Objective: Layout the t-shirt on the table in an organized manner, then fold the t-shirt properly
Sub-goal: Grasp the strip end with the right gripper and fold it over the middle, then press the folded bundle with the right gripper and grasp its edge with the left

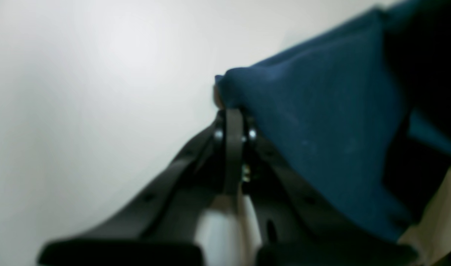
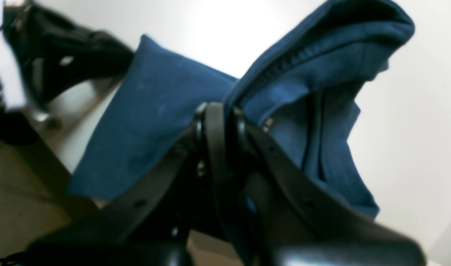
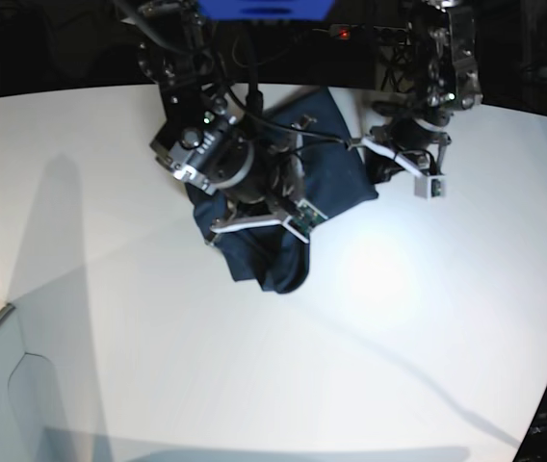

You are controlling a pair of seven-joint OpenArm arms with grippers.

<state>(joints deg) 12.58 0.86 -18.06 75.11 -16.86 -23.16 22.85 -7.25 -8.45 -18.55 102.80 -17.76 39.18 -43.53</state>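
Risking a lopsided spread: right arm pinching fabric high and left arm pinching it down at the table while most of the t-shirt [image 3: 283,207] bunches below, so pulling apart unevenly could twist it instead of flattening it
Slip hazard: left gripper [image 1: 231,111] biting only a small rounded corner of cloth, thin hold, could pop free under tension
Snag hazard: folds hanging from the right gripper [image 2: 216,111] and lying beneath it, might catch when letting go
Left jaws: fully closed, pinched on a tip of the navy fabric in the left wrist view
Right jaws: closed too, fabric packed around the tips; looks like a grip on a fold near a stitched seam, though blur makes the exact spot hard to call
Shirt location: far side of the table [image 3: 399,327], close to the robot's base, between the two arms, partly lifted and partly resting on the white top
Shirt look: dark navy, soft, crumpled into a loose heap, one lobe sagging toward the near side in the base view
Layout status: nowhere near flat yet, sleeves and collar not distinguishable, white label mark not spotted
Surface: plain white matte, bright glare patch just beside the heap
Judgement on next move: needs a steady, even spread with both holds kept firm
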